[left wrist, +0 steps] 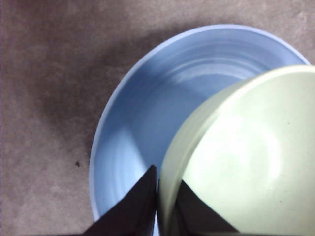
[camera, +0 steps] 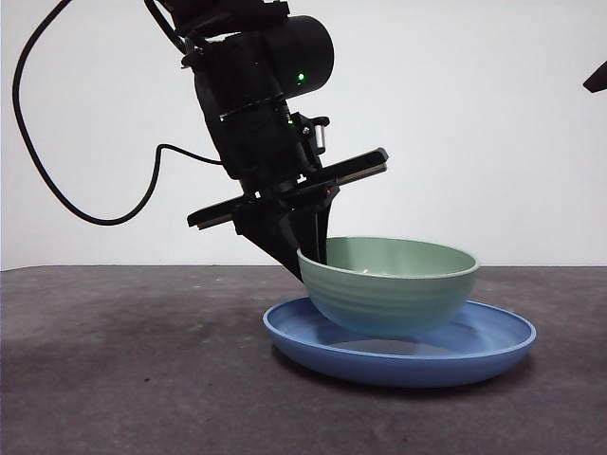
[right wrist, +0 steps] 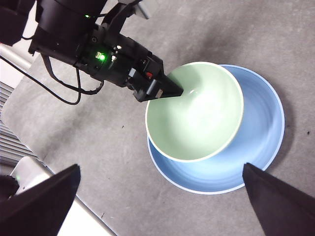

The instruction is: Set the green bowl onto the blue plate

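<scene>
The green bowl (camera: 389, 289) hangs slightly tilted just above the blue plate (camera: 398, 365), with a shadow under it. My left gripper (camera: 311, 248) comes down from the upper left and is shut on the bowl's far-left rim, one jaw inside and one outside. The left wrist view shows the jaws (left wrist: 165, 179) pinching the bowl's wall (left wrist: 246, 157) over the plate (left wrist: 142, 113). My right gripper (right wrist: 162, 206) is open and empty, high above the bowl (right wrist: 197, 113), the plate (right wrist: 261, 147) and the left gripper (right wrist: 170, 91).
The plate lies on a dark grey table (camera: 114, 360). A black cable (camera: 95, 218) loops behind the left arm. The right arm shows only as a black tip (camera: 596, 78) at the top right. The table's edge (right wrist: 19, 123) runs past the left arm.
</scene>
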Motion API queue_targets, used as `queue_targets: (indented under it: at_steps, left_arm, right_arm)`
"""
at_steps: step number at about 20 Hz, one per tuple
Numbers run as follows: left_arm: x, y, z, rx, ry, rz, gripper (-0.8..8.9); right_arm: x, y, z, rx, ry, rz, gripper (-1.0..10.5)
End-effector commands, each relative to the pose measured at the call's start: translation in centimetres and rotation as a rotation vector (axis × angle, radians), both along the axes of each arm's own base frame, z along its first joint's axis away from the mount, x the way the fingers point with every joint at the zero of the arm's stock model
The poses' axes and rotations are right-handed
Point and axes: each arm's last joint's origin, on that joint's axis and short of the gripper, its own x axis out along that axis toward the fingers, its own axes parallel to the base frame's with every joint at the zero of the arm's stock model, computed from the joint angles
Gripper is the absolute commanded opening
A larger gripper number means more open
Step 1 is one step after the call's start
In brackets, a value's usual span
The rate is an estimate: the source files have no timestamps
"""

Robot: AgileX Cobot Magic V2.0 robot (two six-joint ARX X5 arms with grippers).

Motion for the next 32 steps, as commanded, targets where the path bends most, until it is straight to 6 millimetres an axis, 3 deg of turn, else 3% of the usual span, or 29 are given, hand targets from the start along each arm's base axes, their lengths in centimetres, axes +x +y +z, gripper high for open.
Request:
queue_targets:
  at_steps: [1,7,12,14,17,19,25,32]
  left_arm:
    - [0.2,-0.9,0.0,-0.014,-0.009,-0.003,0.3]
    - [0.1,-1.2,0.1,-0.029,-0.02,-0.005,0.59]
    - [0.0,-1.4,0.2,-0.037,-0.021,-0.011,3.81]
    - [0.1,-1.4,0.2,-0.042,-0.027,-0.011,4.68]
    - [0.1,-1.3,0.4,-0.035,-0.025,-0.018,5.69]
    - [0.1,-0.9,1.2,-0.026,-0.034,-0.031,5.68]
    - [-1.2,1.9,7.1,0.005,-0.068,-0.084,5.66]
    - [-8.5,8.2,16.9,-0.051,-0.224,-0.153,5.63]
  right_arm:
    - [0.1,0.1,0.3,-0.003,-0.019,0.011,5.6]
    - [0.1,0.1,0.3,-0.003,-0.019,0.011,5.6]
    - [0.1,0.1,0.3,-0.004,-0.014,0.011,5.6]
    - [0.1,0.1,0.3,-0.006,-0.01,0.011,5.6]
    - [0.0,0.1,0.2,-0.007,-0.007,0.011,5.6]
    - [0.0,0.1,0.2,-0.006,-0.007,0.011,5.6]
    - [0.1,0.1,0.3,-0.006,-0.008,0.011,5.6]
    - [0.0,0.1,0.3,-0.006,-0.008,0.012,5.6]
